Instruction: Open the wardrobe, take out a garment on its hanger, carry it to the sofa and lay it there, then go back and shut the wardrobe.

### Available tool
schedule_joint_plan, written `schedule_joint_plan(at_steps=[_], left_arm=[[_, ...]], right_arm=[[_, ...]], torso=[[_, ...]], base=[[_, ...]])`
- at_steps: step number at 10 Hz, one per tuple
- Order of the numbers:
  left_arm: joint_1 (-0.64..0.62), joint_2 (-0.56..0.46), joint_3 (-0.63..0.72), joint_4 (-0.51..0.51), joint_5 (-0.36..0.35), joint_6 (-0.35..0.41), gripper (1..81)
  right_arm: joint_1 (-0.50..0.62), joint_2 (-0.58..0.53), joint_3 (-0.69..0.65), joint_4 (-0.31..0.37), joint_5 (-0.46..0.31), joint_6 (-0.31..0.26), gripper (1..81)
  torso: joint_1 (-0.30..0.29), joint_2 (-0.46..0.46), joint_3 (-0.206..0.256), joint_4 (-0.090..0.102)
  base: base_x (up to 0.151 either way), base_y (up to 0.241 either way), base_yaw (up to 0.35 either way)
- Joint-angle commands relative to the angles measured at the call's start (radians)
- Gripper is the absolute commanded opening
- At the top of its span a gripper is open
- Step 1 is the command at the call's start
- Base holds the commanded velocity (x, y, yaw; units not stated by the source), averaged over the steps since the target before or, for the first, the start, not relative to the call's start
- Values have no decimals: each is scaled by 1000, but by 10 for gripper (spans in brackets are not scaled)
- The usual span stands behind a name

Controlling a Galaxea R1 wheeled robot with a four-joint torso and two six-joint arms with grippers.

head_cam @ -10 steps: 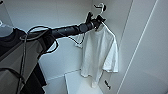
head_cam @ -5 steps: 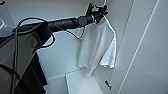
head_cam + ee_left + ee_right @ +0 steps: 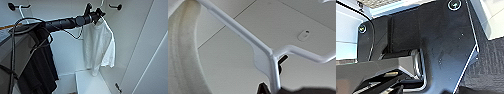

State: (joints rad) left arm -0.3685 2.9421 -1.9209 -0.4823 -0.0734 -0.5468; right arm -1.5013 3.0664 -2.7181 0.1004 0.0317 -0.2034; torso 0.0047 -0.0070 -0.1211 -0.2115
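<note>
The garment (image 3: 98, 47), a white short-sleeved T-shirt, hangs on its hanger (image 3: 106, 23) inside the open wardrobe (image 3: 130, 37), toward the right of the interior and close to the right inner wall. Its hem ends above the white floor panel (image 3: 87, 82) of the wardrobe, not touching it. The hanger's hook rises at the top of the shirt, just beside the left gripper (image 3: 96, 13).

The left arm (image 3: 65, 23) reaches in from the left of the head view — a dark, cable-wrapped bar running up to the shirt's neck, where the gripper sits at the hanger's top. In the left wrist view the hanger (image 3: 273, 65) shows close up: a white stem with two arms branching from it, the shirt's ribbed white fabric (image 3: 185, 50) to one side. Dark fingers (image 3: 262, 88) stand right against the stem's lower part, with another dark tip on its other side; they look clamped on the hanger, though the contact itself is partly cut off by the picture's edge.

To the left inside the wardrobe hangs a black top (image 3: 40, 67) on a second white hanger (image 3: 22, 11), well apart from the T-shirt. Dark hooks (image 3: 115, 6) sit high on the back wall.

The right gripper's fingers are apart.
</note>
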Motion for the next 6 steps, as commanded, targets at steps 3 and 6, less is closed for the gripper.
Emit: schedule_joint_plan(at_steps=[3, 6], left_arm=[[-178, -1, 2, 73, 23, 27, 10], [-135, -24, 92, 77, 14, 28, 10]], right_arm=[[40, -1, 5, 13, -58, 2, 811], [42, -1, 3, 12, -58, 2, 811]], torso=[[0, 0, 0, 30], [0, 0, 0, 30]], base=[[0, 0, 0], [0, 0, 0]])
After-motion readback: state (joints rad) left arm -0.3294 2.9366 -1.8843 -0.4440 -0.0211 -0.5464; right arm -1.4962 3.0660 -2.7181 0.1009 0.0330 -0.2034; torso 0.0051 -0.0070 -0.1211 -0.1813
